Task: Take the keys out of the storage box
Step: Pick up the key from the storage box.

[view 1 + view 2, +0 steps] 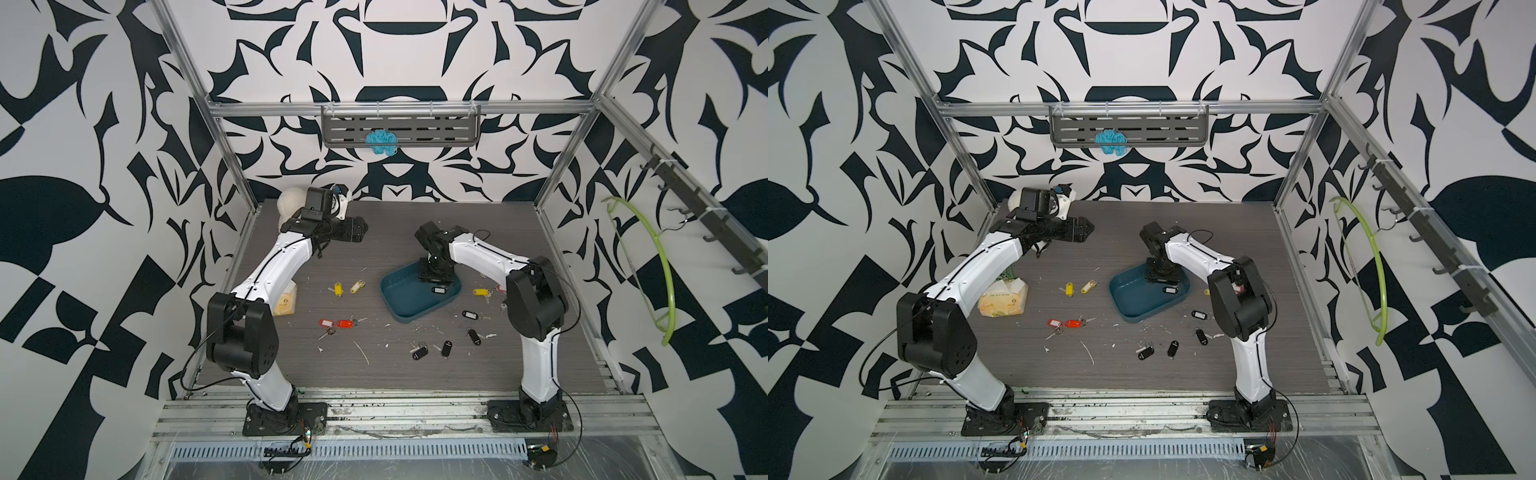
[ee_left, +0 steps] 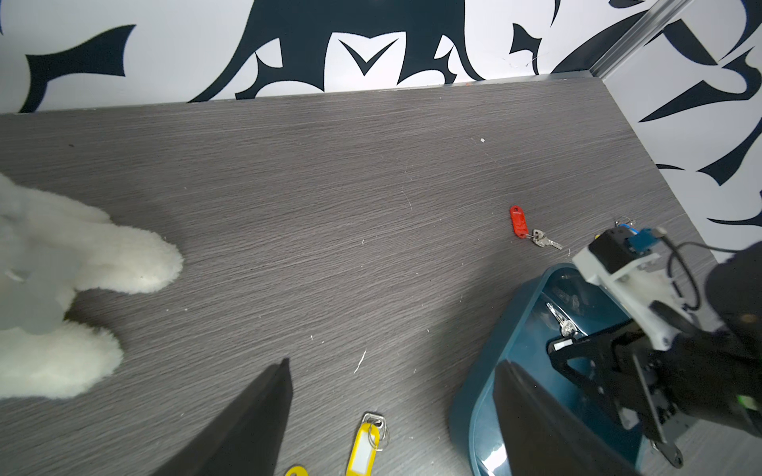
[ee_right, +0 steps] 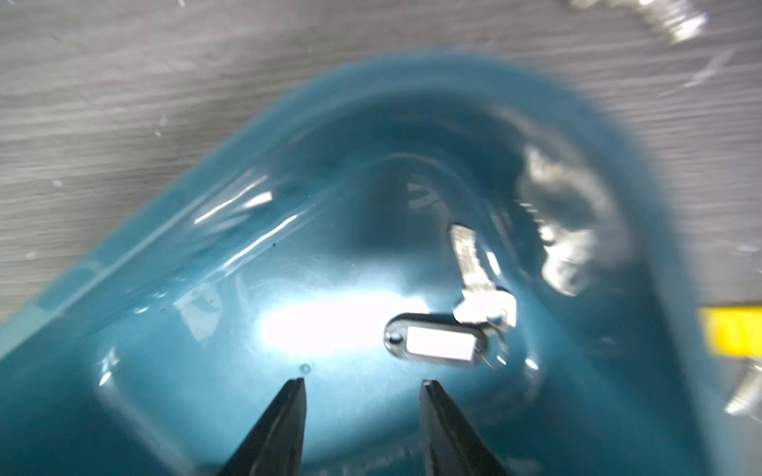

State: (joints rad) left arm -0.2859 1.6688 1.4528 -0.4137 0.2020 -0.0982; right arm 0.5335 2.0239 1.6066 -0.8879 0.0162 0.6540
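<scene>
One key (image 3: 470, 263) points into the storage box (image 3: 165, 288) corner

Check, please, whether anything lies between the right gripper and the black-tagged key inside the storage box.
Nothing visible does. In the right wrist view the right gripper, fingers apart, is inside the storage box; the black-tagged key lies on its floor just beyond them, off to one side, with only bare floor between.
</scene>
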